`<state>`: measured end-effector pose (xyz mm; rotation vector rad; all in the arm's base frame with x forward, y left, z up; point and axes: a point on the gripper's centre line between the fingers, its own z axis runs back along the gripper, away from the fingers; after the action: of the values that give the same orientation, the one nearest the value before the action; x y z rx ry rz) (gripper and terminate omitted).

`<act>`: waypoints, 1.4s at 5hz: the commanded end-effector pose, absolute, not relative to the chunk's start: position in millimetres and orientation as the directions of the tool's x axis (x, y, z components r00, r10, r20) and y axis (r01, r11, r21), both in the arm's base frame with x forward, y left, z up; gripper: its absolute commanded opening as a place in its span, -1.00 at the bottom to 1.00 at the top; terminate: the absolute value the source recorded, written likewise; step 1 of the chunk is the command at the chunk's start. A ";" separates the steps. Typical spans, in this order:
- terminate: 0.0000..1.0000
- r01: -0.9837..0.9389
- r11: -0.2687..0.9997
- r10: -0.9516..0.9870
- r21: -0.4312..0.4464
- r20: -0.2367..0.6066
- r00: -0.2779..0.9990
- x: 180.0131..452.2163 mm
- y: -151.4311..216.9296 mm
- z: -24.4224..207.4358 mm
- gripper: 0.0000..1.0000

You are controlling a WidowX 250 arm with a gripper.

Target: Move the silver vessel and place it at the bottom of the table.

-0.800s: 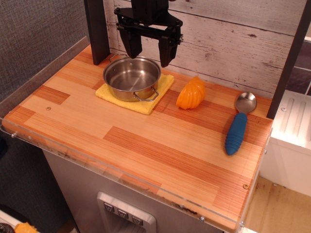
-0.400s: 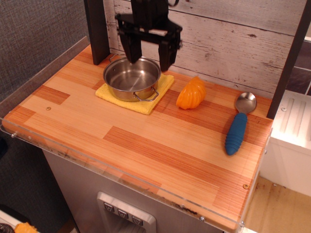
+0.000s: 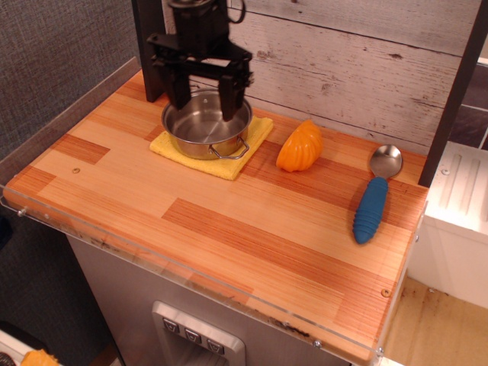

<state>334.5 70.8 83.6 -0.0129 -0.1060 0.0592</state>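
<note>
Item 1, bench (image 3: pixel 229 229): I see a rectangular top of light and reddish-brown striped planks with a clear acrylic rim along the near and right edges. A dark upright post stands at its 11 o'clock corner against a whitewashed plank wall.

Item 2, yellow cloth (image 3: pixel 229 158): folded square, lying flat toward 11 o'clock on the bench, one corner pointing to the near side.

Item 3, silver vessel (image 3: pixel 207 127): small round stainless-steel pot with shallow straight sides, upright on the yellow cloth at the far left part of the bench. One wire loop handle shows at its 5 o'clock side; the interior looks empty.

Item 4, end effector (image 3: pixel 203 95): black, two-fingered, directly over the silver vessel. I read it as released, the fingers spread wide. The left finger comes down at the pot's 10 o'clock rim, the right finger at about 2 o'clock. I cannot tell whether either tip touches the metal.

Item 5, orange plastic piece (image 3: pixel 300 146): ridged, shell-like, just to the right of the cloth, apart from it.

Item 6, spoon (image 3: pixel 377 193): silver bowl pointing to 12 o'clock, blue ribbed handle pointing to 6 o'clock, near the bench's right edge, well apart from the pot.
</note>
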 end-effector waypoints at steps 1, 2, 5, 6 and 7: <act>-1.00 -0.231 0.966 0.214 0.116 0.138 0.967 312.4 106.6 84.6 1.00; -1.00 -0.333 0.928 0.307 0.167 0.166 0.937 314.3 118.0 75.6 1.00; -1.00 -0.463 0.881 0.441 0.099 0.180 0.879 340.8 137.4 67.6 1.00; -1.00 -0.457 0.884 0.439 0.101 0.163 0.884 344.9 136.2 59.8 1.00; -1.00 -0.442 0.890 0.426 0.109 0.146 0.893 348.1 133.5 53.6 1.00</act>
<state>342.6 133.0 35.8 0.1335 -0.0667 0.4566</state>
